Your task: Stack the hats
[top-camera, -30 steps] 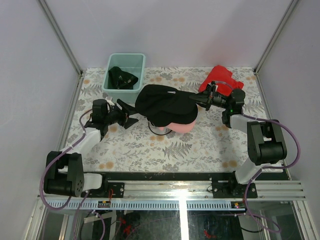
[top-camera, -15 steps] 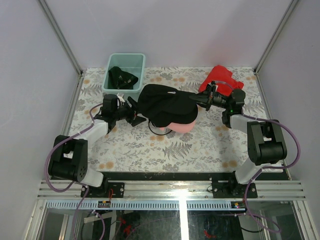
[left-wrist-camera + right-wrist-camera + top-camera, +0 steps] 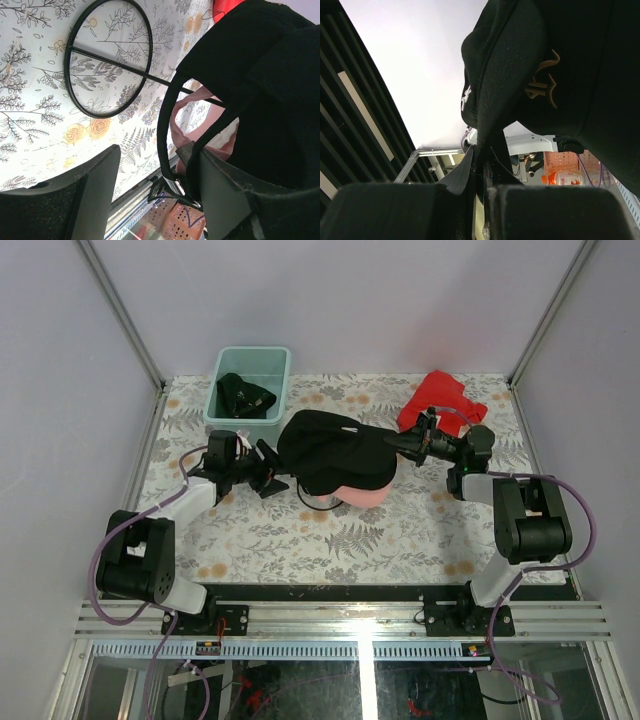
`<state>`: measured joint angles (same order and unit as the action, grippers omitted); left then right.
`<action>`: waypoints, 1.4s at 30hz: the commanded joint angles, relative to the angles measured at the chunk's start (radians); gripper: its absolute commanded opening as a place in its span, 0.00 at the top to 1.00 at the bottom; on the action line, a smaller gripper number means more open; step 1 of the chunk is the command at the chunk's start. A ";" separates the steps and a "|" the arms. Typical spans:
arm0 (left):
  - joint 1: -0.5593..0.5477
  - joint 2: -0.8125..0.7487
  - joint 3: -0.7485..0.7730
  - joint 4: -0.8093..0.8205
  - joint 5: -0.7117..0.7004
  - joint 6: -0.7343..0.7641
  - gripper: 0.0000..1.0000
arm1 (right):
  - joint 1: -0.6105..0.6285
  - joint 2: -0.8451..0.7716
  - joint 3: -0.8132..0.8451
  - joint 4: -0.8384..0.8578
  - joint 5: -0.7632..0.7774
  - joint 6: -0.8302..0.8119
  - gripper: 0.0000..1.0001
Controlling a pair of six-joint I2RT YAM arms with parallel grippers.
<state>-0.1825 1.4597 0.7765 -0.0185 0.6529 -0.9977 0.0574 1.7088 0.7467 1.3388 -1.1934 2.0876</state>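
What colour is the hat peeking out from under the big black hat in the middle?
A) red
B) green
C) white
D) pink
D: a pink hat shows at the near edge, underneath the black hat.

Bare table point(image 3: 390, 540) lies open along the near side of the black cap point(image 3: 335, 448). The tub point(image 3: 253, 351) crowds the far left and the red cloth point(image 3: 440, 398) the far right. A wire ring point(image 3: 107, 60) lies flat just ahead of the left gripper point(image 3: 268, 472) and its spread fingers.
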 commanded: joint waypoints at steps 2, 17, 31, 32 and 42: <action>-0.002 0.033 0.042 -0.023 0.011 0.048 0.41 | -0.021 0.023 -0.022 0.122 -0.032 0.077 1.00; -0.008 0.102 0.053 -0.052 0.013 0.105 0.43 | -0.053 0.133 -0.160 0.326 -0.070 0.099 1.00; -0.008 0.185 0.016 -0.104 -0.015 0.217 0.46 | -0.073 0.043 -0.201 0.058 -0.122 -0.141 1.00; -0.007 0.196 0.020 -0.107 -0.017 0.224 0.47 | -0.073 0.032 -0.206 0.010 -0.125 -0.181 1.00; 0.048 0.281 0.144 -0.195 -0.025 0.295 0.49 | -0.110 -0.090 -0.142 -0.824 -0.110 -0.772 1.00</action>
<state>-0.1810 1.6978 0.8848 -0.0914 0.6849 -0.7868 -0.0235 1.6634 0.5529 1.1061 -1.2530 1.7206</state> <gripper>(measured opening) 0.515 0.038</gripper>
